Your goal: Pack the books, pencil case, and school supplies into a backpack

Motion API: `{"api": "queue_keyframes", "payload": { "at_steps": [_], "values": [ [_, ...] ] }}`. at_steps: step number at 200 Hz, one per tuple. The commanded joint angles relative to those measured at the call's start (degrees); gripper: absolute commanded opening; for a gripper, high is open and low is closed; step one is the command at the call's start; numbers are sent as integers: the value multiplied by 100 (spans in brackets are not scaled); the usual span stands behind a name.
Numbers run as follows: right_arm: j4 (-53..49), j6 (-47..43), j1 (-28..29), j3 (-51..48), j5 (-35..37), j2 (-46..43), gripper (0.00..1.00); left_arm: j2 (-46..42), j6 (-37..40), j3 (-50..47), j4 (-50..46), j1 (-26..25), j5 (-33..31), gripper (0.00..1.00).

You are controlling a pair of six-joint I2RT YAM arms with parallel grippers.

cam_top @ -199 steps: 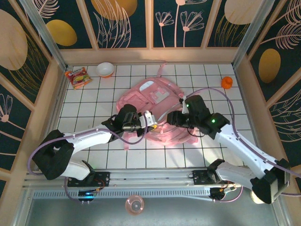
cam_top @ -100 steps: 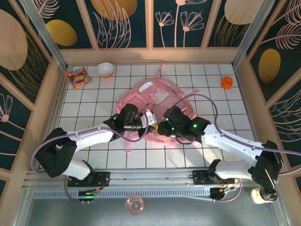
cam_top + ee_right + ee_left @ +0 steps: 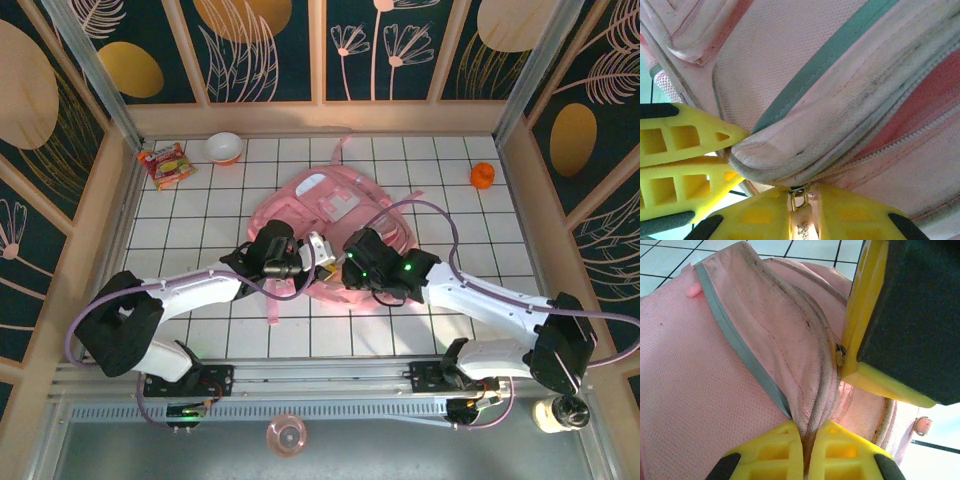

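The pink backpack (image 3: 325, 200) lies in the middle of the tiled table, and both grippers meet at its near edge. My left gripper (image 3: 322, 250) is shut on a fold of the backpack's pink fabric (image 3: 810, 410) beside a grey trim strip (image 3: 740, 355). My right gripper (image 3: 348, 268) is closing on a pale zipper pull (image 3: 801, 220) hanging from a metal ring at the seam. The left gripper's yellow fingers (image 3: 685, 150) sit just left of it. The books, the pencil case and the school supplies are out of view.
A red-orange snack packet (image 3: 165, 163) and a white bowl (image 3: 224, 147) sit at the back left. A small orange object (image 3: 482, 175) is at the back right. Wooden walls enclose the table on three sides. A pink round dish (image 3: 286, 436) lies below the rail.
The right arm swung left and down to the backpack's near edge beside the left gripper, and its jaws are closing on the zipper pull. The left gripper kept its hold on the fabric.
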Motion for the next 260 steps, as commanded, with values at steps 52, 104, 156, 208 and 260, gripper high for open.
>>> {"api": "queue_keyframes", "payload": {
  "at_steps": [52, 104, 156, 208, 260],
  "values": [
    [-451, -141, -60, 10, 477, 259, 7, -97, -184, 134, -37, -9, 276, 0],
    [-764, -1236, -833, -23, -285, -290, 0, -233, 604, -86, -532, 102, -228, 0],
    [-786, -1892, -1300, -266, -831, -348, 0, -539, 850, -295, -654, 731, -103, 0],
    [321, -1275, -622, -223, -1777, 47, 0, -751, -1558, -348, -35, 826, -446, 41],
    [1173, -292, -101, -209, -1698, 357, 0, -1720, -6967, -690, -536, 828, -1587, 51]
  ]
}}
